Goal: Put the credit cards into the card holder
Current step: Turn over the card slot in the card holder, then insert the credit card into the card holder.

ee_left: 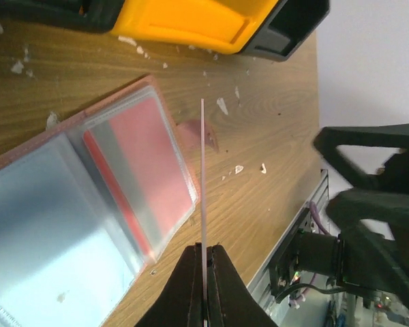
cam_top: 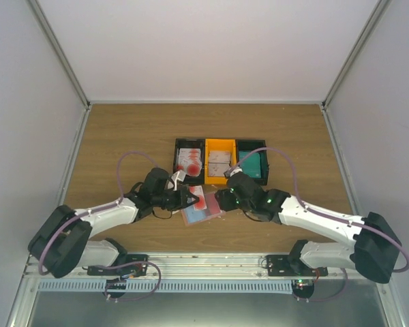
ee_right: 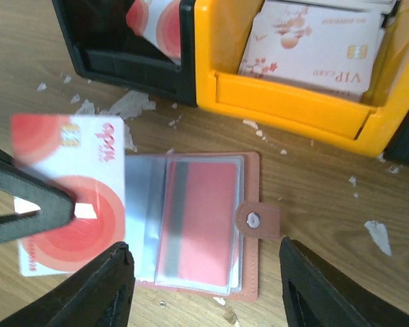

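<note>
The salmon-pink card holder [cam_top: 204,208] lies open on the table, its clear sleeves up, with a red card in the right-hand sleeve [ee_right: 196,221]. It also shows in the left wrist view [ee_left: 68,204]. My left gripper [cam_top: 192,198] is shut on a white credit card with red circles [ee_right: 68,187], held just above the holder's left side. That card shows edge-on in the left wrist view [ee_left: 202,177] between the shut fingers of my left gripper [ee_left: 203,251]. My right gripper [ee_right: 208,289] is open and empty, hovering at the holder's right side; it also shows in the top view [cam_top: 226,198].
The three-compartment tray [cam_top: 221,144] stands behind the holder, with white-and-red cards in the black left bin [cam_top: 189,160], more in the orange middle bin [ee_right: 313,48] and teal cards on the right [cam_top: 252,165]. White scraps [ee_right: 133,103] litter the wood.
</note>
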Robot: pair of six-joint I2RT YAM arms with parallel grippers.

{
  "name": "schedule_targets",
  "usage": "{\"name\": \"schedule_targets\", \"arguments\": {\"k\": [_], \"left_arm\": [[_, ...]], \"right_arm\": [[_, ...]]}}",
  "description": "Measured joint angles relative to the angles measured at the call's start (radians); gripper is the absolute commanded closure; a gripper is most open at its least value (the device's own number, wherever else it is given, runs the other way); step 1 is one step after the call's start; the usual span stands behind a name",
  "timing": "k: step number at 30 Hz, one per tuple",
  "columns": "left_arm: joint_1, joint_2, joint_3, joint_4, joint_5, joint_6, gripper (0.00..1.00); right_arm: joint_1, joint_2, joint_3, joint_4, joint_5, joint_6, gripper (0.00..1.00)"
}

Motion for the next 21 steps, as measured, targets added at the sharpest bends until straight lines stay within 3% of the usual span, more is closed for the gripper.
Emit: {"name": "schedule_targets", "arguments": {"k": [8,21], "left_arm": [[0.0,-0.155,-0.003,-0.105,-0.122,0.032,1.0],[0.0,-0.199,-0.204,0.017,-0.135,-0.028,1.0]], "right_arm": [[0.002,0.073,-0.057,0.001,-0.037,-0.036,0.36],[0.013,0.207,-0.127,0.082,-0.055,-0.027,0.42]]}}
